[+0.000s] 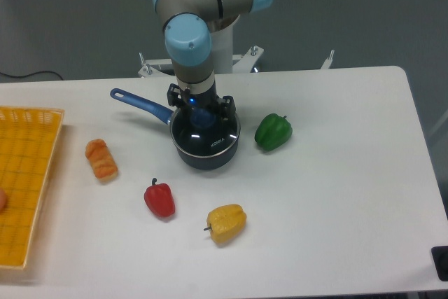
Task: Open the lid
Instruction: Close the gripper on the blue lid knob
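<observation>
The lid (208, 132), clear glass with a thin metal rim, sits flat on the dark blue saucepan (205, 153) in the middle of the table. Its blue knob (202, 116) shows just under the arm's wrist. My gripper (201, 111) hangs straight down over the lid's centre, with black fingers (227, 105) standing on either side of the knob. The jaws look open around the knob, and the fingertips are partly hidden by the wrist.
The saucepan's long blue handle (138, 102) points back left. A green pepper (273, 131) lies right of the pan, with a red pepper (159, 199) and a yellow pepper (226, 223) in front. An orange pastry (101, 158) and a yellow basket (25, 173) are on the left.
</observation>
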Robot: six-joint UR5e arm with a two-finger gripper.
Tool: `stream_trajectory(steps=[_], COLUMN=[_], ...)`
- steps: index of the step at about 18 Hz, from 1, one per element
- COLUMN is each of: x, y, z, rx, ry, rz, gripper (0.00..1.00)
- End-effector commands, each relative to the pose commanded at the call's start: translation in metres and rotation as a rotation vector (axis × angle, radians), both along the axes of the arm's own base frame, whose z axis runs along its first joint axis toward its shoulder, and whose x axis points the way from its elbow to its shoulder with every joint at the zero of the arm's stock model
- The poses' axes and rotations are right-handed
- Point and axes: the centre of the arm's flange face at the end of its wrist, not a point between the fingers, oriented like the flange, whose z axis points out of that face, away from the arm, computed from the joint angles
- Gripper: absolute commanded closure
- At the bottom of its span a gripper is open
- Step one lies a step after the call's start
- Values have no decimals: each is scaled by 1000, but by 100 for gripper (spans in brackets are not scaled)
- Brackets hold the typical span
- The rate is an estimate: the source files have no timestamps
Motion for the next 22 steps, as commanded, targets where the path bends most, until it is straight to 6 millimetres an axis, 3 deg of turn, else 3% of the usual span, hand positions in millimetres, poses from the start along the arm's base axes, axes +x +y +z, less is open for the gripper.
stream_trajectory(steps=[4, 6, 17, 19, 22], x=[0, 1, 2, 2, 2], y=[0, 1, 6, 7, 7], z=[0, -1, 2, 2, 1], rx=[2, 0, 8, 10, 7], ry=[-2, -4, -3, -1, -2], rz=[-1, -1, -4, -3, -6], gripper=[12, 17, 19, 25, 25])
